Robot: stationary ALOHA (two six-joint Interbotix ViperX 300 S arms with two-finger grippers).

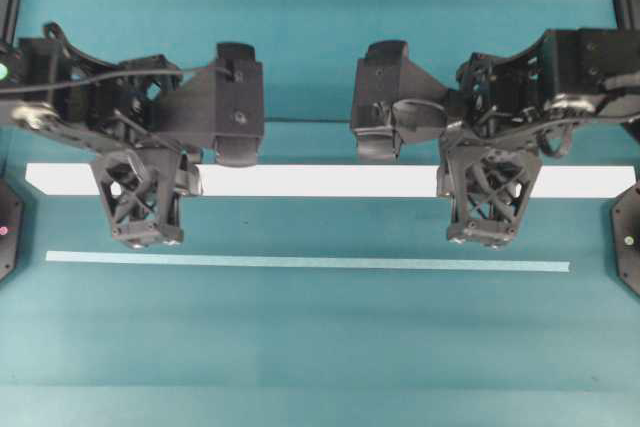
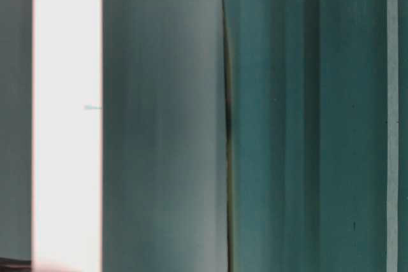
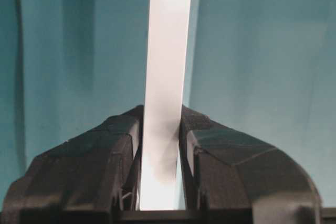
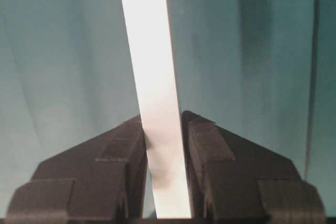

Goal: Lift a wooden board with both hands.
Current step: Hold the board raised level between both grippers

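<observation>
1. The left gripper [image 1: 140, 192] was closed on the board [image 1: 320, 181] near its left end. In the left wrist view the fingers [image 3: 118, 150] pressed against both long edges of the board [image 3: 165, 77], with no gap visible.
2. This grasp near one end seemed chosen so that each arm carries about half of the load and the long board does not tip.
3. The board lay level across the middle of the overhead view, from left to right, over the teal surface [image 1: 320, 347]. Whether it was already off the surface I cannot tell for sure; the wrist views suggested it was held a little above the cloth.
4. The right gripper [image 1: 488, 192] was also closed on the board, near the right end. In the right wrist view its fingers [image 4: 207, 145] clamped the board [image 4: 152, 77] from both sides, the same way as on the left.
5. Both grippers pointed down, so that a straight pull upward should keep the board flat, in my judgement.
6. A thin pale strip [image 1: 308, 262] lay on the surface parallel to the board, well apart from it on the lower side of the overhead view. It did not touch either gripper.
7. Nothing else stood in the way of the lift; only the dark stands at the edges of the overhead view were near.
</observation>
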